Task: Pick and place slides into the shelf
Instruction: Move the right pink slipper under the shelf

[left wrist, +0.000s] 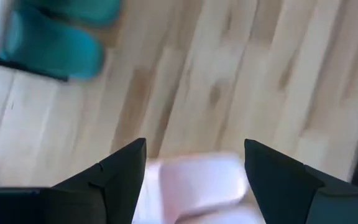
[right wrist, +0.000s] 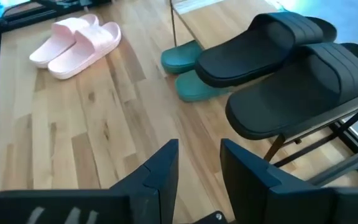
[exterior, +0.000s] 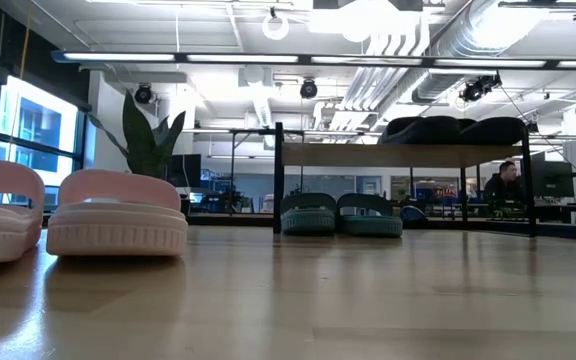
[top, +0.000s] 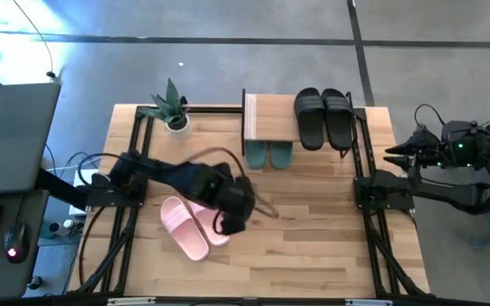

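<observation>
Hovering over the pink slides (top: pixel 192 224) at the middle-front of the bench (top: pixel 313 246), the left pincer (top: pixel 228 223) has its fingers (left wrist: pixel 114 177) spread wide, with the pink pair showing between them in the left wrist view; nothing gripped. Pink pair lies side by side on the bench, well apart from the shelf (top: pixel 270 117)

Black slides (top: pixel 323 116) sit together on the shelf's wooden top board, at its right end. Teal slides (top: pixel 268 154) are tucked under the shelf, heels poking out toward the bench front

Right pincer (right wrist: pixel 199 163) waits off the bench's right edge, level with the shelf, fingers only a narrow gap apart, empty

Potted plant (top: pixel 171 106) stands at the back-left corner of the bench, left of the shelf
</observation>
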Robot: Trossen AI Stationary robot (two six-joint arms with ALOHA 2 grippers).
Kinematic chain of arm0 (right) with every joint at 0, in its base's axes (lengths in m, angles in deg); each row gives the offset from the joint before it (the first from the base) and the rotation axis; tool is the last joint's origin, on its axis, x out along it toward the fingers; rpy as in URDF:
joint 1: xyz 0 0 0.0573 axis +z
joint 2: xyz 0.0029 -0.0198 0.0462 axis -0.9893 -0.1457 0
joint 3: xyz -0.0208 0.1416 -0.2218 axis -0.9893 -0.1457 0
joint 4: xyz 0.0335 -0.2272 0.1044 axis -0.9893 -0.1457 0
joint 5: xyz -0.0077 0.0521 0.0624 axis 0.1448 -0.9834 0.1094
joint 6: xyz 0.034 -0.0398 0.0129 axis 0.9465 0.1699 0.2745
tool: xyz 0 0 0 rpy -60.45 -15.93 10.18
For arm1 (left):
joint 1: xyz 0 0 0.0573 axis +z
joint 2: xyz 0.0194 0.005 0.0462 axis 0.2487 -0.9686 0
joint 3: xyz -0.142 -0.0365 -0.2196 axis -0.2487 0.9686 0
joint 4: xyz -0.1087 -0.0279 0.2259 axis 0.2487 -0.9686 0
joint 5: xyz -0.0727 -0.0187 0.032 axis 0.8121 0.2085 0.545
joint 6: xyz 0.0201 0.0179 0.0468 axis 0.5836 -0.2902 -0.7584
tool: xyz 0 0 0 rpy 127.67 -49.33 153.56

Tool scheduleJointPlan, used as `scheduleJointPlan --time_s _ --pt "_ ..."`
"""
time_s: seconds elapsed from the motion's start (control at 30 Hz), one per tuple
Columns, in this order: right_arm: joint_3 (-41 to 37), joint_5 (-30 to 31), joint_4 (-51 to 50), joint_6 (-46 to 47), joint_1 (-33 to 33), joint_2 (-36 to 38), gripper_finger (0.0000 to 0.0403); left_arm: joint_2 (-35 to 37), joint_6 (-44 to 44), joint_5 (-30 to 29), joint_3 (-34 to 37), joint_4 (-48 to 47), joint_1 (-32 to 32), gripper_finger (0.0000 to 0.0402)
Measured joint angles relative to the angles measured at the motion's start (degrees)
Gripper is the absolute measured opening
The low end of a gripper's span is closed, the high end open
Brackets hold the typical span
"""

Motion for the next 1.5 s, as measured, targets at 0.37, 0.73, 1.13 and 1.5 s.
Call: scheduleJointPlan --time_s 0.37,0.73,1.13,1.5 --pt "0.0 1.8 0.1 1.5 -1.4 -0.1 0.011 -1.9 16.6 -0.4 20.4 -0.5 0.1 0.0211" --pt "0.0 1.9 0.1 1.0 -1.4 -0.1 0.011 -1.6 21.1 8.6 34.2 5.8 -1.0 0.0148" --pt "0.0 1.9 0.0 0.9 -1.4 -0.1 0.011 -1.6 20.9 3.7 36.3 6.2 -1.4 0.0184" --pt "0.0 1.9 -1.1 1.5 -1.4 -0.1 0.011 -1.6 20.9 2.2 42.6 8.8 -1.4 0.0277"
